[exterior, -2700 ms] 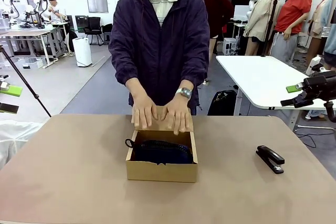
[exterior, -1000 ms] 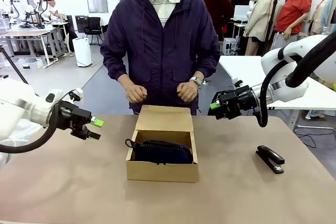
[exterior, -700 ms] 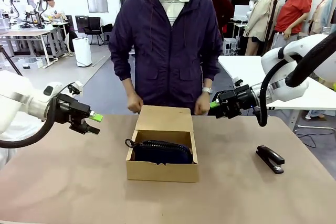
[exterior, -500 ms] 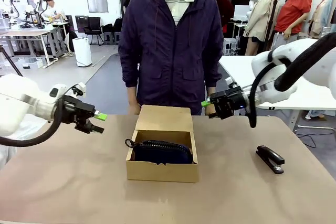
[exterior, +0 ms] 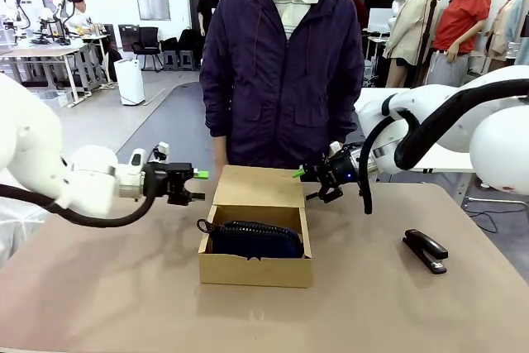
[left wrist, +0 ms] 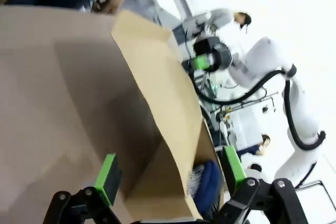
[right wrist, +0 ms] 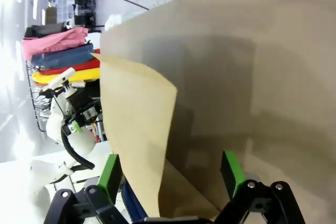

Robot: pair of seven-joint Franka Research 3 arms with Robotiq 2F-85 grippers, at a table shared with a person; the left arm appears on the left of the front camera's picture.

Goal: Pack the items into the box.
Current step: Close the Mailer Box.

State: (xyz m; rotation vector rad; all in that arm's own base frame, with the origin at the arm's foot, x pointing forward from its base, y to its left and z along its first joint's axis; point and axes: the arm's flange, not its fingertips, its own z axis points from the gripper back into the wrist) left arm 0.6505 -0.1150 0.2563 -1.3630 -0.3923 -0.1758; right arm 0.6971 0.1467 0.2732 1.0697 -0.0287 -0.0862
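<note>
Front view first, by size. The table point(exterior: 99, 287) fills the lower half of the frame, and the person point(exterior: 281, 80) stands at its far edge, upper centre. My two arms reach in from the left and right edges toward the middle.

The box point(exterior: 254, 271) sits at centre on the table, with its lid point(exterior: 258, 186) folded back and raised toward the person. The navy pouch point(exterior: 252, 240) lies inside and takes up nearly the whole length of the box, its ring pull at the left end. I cannot tell whether the utility knife lies under it. A black stapler point(exterior: 426, 251) rests at lower right, well apart from the box.

My left tool point(exterior: 200, 185) hangs just beside the left edge of the lid. My right tool point(exterior: 302, 185) is just beside the right edge. Both are spread and hold nothing. In each wrist view the green pads point(left wrist: 107, 174) stand wide apart, with a corner of the lid rising between them.

I judge the filling to be done, or nearly so. What seems left is to bring the lid forward and down over the pouch, and that has not begun.
</note>
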